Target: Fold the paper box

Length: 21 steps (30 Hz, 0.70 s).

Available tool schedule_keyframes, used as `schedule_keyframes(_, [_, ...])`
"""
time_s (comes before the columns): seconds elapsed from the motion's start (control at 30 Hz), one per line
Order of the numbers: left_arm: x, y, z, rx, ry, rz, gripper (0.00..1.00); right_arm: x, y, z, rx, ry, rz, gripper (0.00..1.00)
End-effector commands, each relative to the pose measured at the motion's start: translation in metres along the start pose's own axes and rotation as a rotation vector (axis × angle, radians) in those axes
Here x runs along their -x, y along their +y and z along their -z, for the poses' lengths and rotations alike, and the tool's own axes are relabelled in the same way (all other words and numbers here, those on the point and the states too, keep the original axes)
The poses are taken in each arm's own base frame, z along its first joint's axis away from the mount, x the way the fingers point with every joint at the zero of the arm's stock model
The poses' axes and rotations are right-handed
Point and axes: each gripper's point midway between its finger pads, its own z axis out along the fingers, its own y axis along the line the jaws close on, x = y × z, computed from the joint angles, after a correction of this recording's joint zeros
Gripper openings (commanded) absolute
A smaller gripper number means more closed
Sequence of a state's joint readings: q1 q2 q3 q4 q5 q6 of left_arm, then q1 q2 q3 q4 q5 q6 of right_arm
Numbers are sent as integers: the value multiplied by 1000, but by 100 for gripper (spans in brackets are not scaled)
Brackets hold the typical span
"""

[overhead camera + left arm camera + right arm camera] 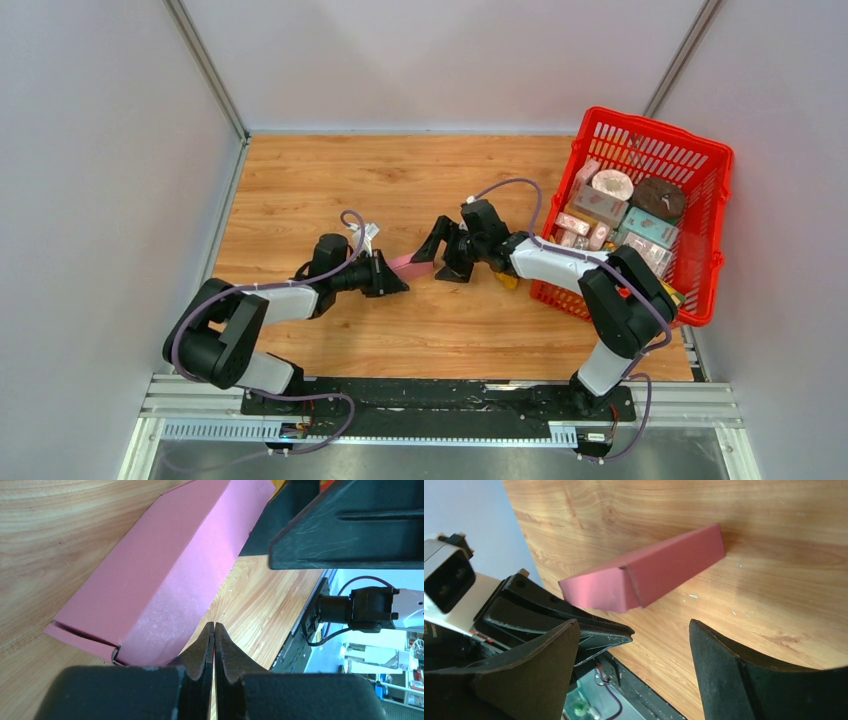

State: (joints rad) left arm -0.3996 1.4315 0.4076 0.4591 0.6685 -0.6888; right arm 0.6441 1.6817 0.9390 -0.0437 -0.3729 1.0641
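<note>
The paper box [405, 263] lies on its side on the worktop [300, 180] as a long, closed pink block. It sits between the two arms and well apart from the red basket [700, 160].

The left gripper [214, 630] has its jaws pressed together, their tip against the near end of the box. We cannot tell whether a sliver of card is caught between them. The right gripper [437, 258] has its jaws spread wide just off the far end, and nothing sits between them.

We judge the main risk to be that the box gets shoved rather than gripped. It is thin card with nothing visibly pinning it down, so a right jaw arriving off-line could slide or spin it away from the left tip.

The second risk is crushing. If the jaws close hard across the hollow middle, the walls could dent and the fold lines could give.

From the left wrist, a slit shows at the near corner. We read that end flap as barely tucked, so a nudge there could spring it open.

The two grippers also sit close together, so a careless advance could knock one into the other.
</note>
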Motion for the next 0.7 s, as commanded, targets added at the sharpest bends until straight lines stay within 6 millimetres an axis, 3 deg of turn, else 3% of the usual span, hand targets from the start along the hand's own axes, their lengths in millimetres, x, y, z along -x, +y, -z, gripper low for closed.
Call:
schedule_keyframes(0.0, [-4, 7, 3, 27, -2, -26, 7, 29, 19, 14, 30, -47, 149, 83])
schedule_keyframes(0.23, [4, 2, 15, 75, -11, -83, 7, 40, 33, 12, 105, -55, 124, 83])
schedule_keyframes(0.43, [1, 7, 9, 65, 3, -60, 6, 37, 14, 4, 64, -57, 101, 75])
schedule_keyframes(0.6, [1, 1, 11, 43, -4, -68, 7, 39, -2, -5, 19, -65, 98, 60])
schedule_keyframes(0.67, [4, -5, 16, 35, -16, -86, 8, 38, -6, -8, 7, -63, 88, 60])
